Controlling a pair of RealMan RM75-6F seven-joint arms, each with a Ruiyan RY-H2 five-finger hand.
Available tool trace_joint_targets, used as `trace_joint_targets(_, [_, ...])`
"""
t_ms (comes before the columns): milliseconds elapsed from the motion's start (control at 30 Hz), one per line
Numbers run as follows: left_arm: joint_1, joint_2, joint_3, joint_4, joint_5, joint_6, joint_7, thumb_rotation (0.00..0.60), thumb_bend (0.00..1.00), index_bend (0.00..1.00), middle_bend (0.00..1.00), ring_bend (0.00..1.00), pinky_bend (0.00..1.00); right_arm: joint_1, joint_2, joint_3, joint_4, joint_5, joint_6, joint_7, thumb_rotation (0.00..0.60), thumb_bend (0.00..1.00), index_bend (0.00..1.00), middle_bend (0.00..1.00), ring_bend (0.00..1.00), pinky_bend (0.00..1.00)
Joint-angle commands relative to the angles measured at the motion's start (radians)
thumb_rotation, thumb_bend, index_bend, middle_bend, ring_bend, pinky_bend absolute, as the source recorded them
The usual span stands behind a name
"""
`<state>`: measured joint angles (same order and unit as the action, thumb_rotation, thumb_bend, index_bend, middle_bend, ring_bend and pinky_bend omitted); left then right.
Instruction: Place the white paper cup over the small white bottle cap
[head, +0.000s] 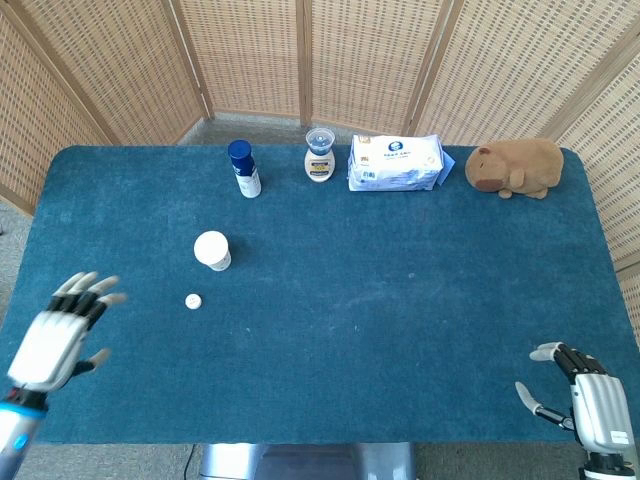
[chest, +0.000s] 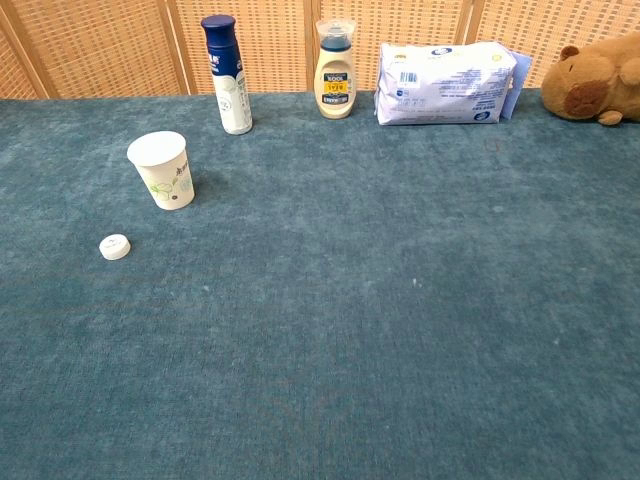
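Observation:
A white paper cup stands upright on the blue table, mouth up. The small white bottle cap lies a short way in front of it, apart from it. My left hand hovers over the table's near left part, fingers spread, holding nothing, well left of the cap. At the near right corner my right hand is open and holds nothing. Neither hand shows in the chest view.
Along the far edge stand a blue-capped bottle, a cream bottle, a pack of wipes and a brown plush animal. Wicker screens close off the back.

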<state>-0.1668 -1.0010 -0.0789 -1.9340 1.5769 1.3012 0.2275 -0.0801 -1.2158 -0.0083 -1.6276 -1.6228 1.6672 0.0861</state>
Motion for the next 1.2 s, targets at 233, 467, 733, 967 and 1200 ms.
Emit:
trace_joint_targets(233, [-0.266,-0.013,-0.125,-0.013,-0.248,-0.318,0.160,0.600,0.11,0.25,0.13,0.05,0.09,-0.017,0.004,0.006,0.009,0.026,0.011,0.009,0.420,0.32,0.41,0.37,0.38,0.38])
trace_joint_targets(467, [-0.420,-0.118,-0.161,0.093,-0.469,-0.432,0.302,0.600,0.11,0.25,0.12,0.04,0.09,-0.031,0.019,0.014,0.010,0.046,0.022,0.020,0.425,0.32,0.41,0.37,0.38,0.38])
trace_joint_targets(733, [-0.571,-0.251,-0.153,0.226,-0.701,-0.455,0.476,0.600,0.12,0.25,0.12,0.03,0.09,-0.033,0.023,0.023,0.013,0.068,0.011,0.024,0.417,0.32,0.41,0.37,0.38,0.38])
trace_joint_targets(967, [-0.664,-0.344,-0.145,0.315,-0.816,-0.436,0.556,0.600,0.12,0.25,0.12,0.02,0.09,-0.040,0.029,0.026,0.014,0.088,0.004,0.018,0.420,0.32,0.41,0.37,0.38,0.38])
trace_joint_targets(1200, [-0.729,-0.416,-0.136,0.396,-0.884,-0.427,0.585,0.600,0.12,0.25,0.12,0.01,0.09,-0.049,0.038,0.032,0.010,0.101,0.008,0.013,0.420,0.32,0.41,0.37,0.38,0.38])
